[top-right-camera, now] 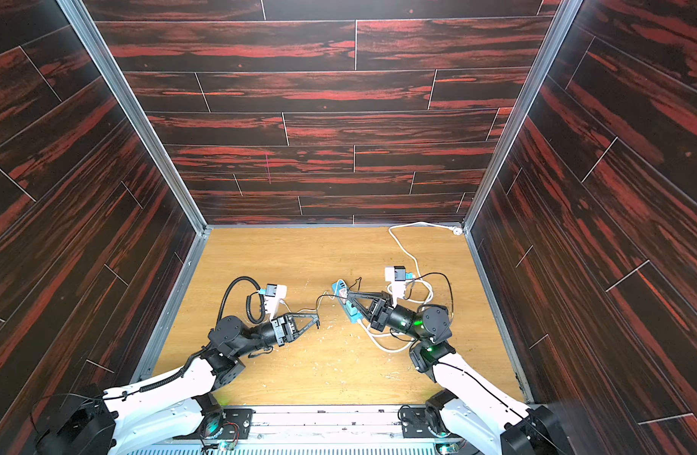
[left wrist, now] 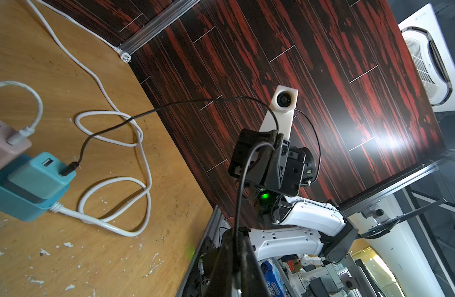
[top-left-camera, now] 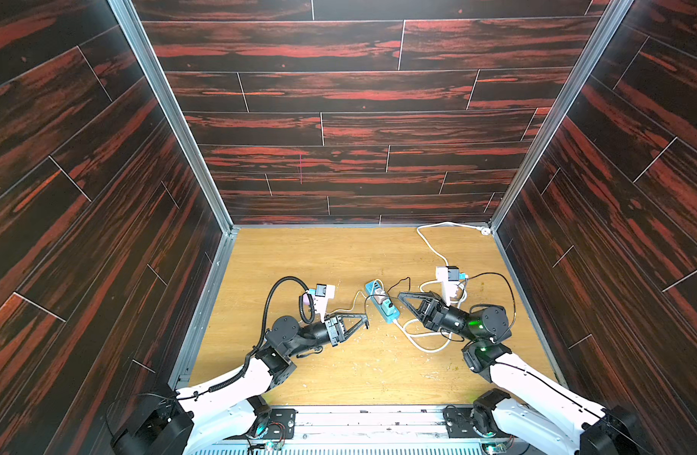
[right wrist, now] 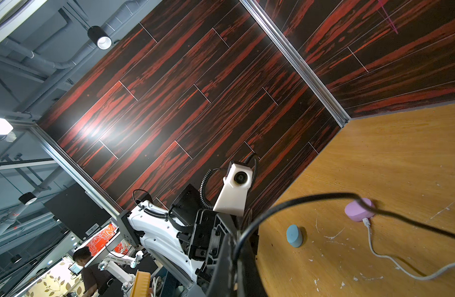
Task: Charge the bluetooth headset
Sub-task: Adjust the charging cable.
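Charging in progress: high over the table, the left gripper point(top-left-camera: 365, 321) is clamped on a thin black lead point(left wrist: 169, 105). Just beyond it the right gripper point(top-left-camera: 400, 294), also closed, pinches the same lead. The lead's plug sits in the teal charger point(left wrist: 38, 174) on the power strip point(top-left-camera: 390, 314). The charger end appears done. The headset cannot be picked out, so joining it likely remains.

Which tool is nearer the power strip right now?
Right. The right tool hangs right beside the power strip; the left tool is on the strip's other side, farther off.
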